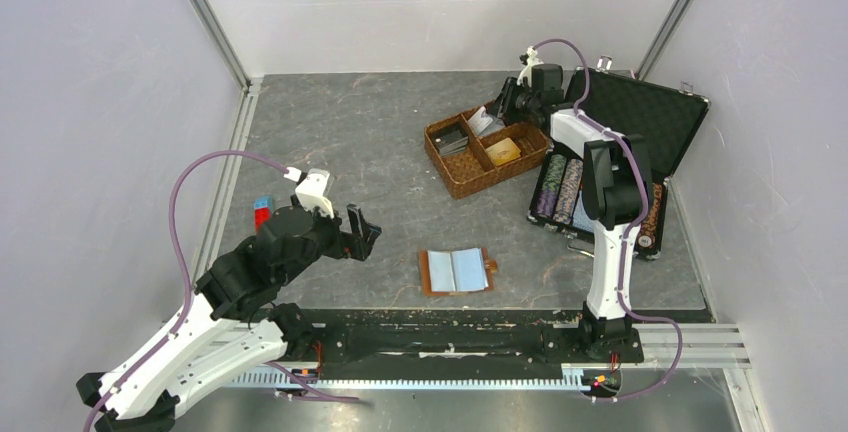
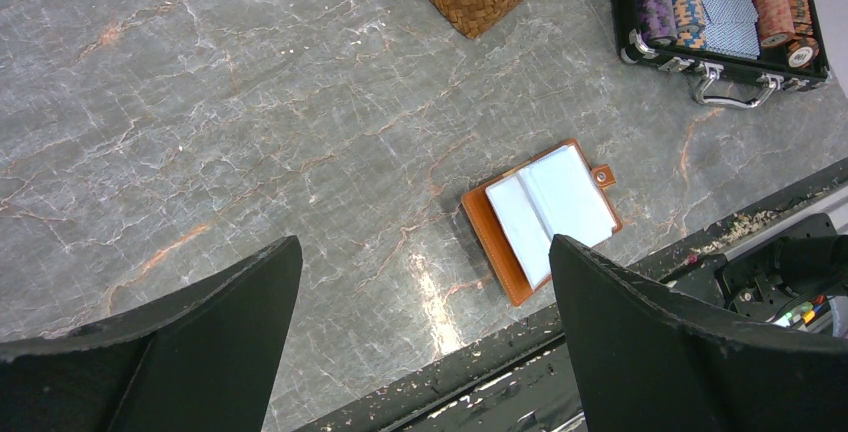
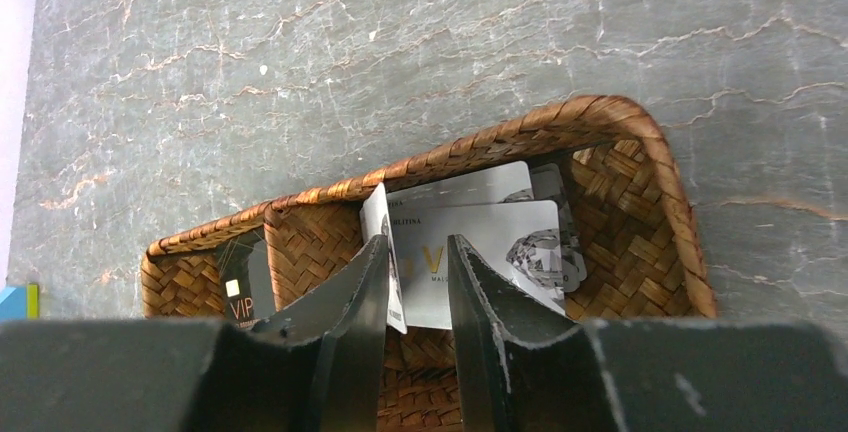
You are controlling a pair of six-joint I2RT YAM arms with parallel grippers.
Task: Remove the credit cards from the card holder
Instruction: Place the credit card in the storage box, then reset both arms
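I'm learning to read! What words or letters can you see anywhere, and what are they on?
"VIP": black plastic card in the woven brown basket.
"V": large, on the white plastic card.
"LITINA": same card's top, start hidden.
Small print under the "V": too blurred to read.

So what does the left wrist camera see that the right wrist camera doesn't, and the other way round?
Left wrist only: the open card holder, the black case of poker chips and a blue-patterned deck, the wide-open left gripper. Right wrist only: pale credit cards inside one compartment, one on edge beside a finger of the slightly open right gripper, a dark card next door. Both: the woven basket and grey marbled table.
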